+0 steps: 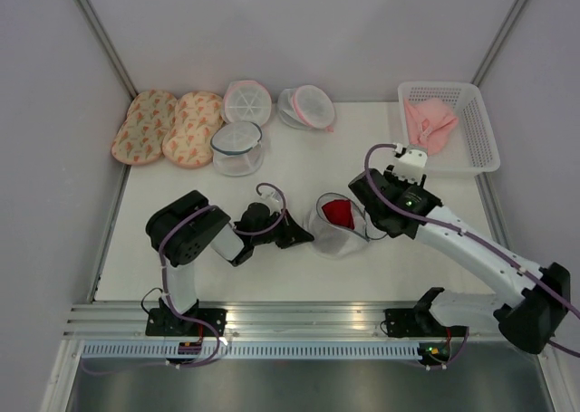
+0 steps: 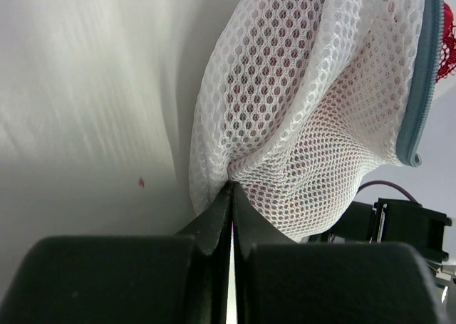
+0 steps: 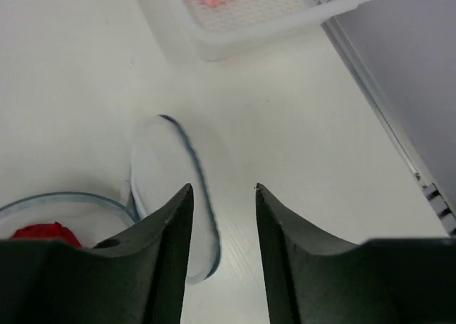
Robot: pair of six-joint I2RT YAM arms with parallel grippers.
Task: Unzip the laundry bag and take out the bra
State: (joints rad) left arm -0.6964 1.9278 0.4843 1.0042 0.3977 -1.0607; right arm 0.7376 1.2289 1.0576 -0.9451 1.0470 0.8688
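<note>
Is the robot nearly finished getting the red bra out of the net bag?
About halfway. Done: the laundry bag looks unzipped and lies wide open. In hand: the left fingers pinch its mesh, steadying it. Left: the bra sits inside, and the right fingers are open and empty beside the bag, so pulling it out remains.

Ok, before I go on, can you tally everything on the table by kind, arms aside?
Blue-grey-rimmed mesh bags: 2, counting the laundry bag
Pink-rimmed mesh bags: 2
Peach patterned pads: 2
Dark red bra: 1
Pink cloth: 1
White basket: 1
Total: 9
</note>
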